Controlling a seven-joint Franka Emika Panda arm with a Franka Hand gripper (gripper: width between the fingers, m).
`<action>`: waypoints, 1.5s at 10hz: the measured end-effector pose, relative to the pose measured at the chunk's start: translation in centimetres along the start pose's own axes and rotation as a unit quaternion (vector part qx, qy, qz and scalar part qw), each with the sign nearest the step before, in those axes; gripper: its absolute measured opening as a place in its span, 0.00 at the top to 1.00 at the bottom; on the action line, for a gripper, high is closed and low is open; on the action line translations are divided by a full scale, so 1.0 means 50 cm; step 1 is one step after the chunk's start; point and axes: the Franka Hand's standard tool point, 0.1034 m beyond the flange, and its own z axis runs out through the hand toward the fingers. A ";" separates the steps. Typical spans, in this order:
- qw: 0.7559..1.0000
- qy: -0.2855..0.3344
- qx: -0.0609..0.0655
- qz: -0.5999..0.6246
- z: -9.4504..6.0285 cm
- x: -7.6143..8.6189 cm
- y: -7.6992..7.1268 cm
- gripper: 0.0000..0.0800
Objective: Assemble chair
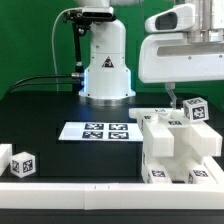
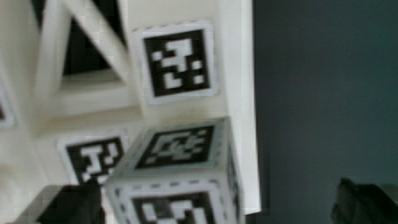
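Observation:
The chair (image 1: 176,148) is a blocky white structure of joined tagged parts at the exterior view's right. A white tagged cube sits at its top. My gripper (image 1: 170,97) hangs from the arm just above the structure, beside that cube. In the wrist view my gripper (image 2: 214,206) is open. A tagged white block end (image 2: 171,186) lies between the fingers, close to one dark finger (image 2: 64,206). A wide gap separates it from the other finger (image 2: 366,204). The structure's white tagged top lies beneath and beside the block.
The marker board (image 1: 100,131) lies flat in front of the robot base (image 1: 105,72). A small lone tagged cube (image 1: 22,164) sits at the exterior view's left front. A white rim (image 1: 80,186) runs along the table's front edge.

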 end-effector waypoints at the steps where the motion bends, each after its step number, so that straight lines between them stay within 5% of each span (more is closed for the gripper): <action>1: 1.000 0.000 0.000 0.023 0.000 0.000 -0.001 0.53; 2: 0.999 0.000 0.000 0.053 0.000 0.000 -0.001 0.53; 3: 0.996 0.000 0.000 0.090 0.000 0.000 -0.001 0.65; 6: 0.963 0.003 0.002 0.268 0.000 0.000 -0.003 0.65; 10: 0.853 -0.005 0.033 0.521 -0.001 0.004 -0.013 0.65; 12: 0.858 -0.006 0.033 0.512 0.000 0.004 -0.013 0.58; 13: 0.871 -0.005 0.033 0.489 0.000 0.004 -0.013 0.41; 14: 0.899 -0.001 0.033 0.438 -0.002 0.007 -0.010 0.41; 15: 0.936 0.003 0.032 0.351 -0.003 0.013 -0.003 0.24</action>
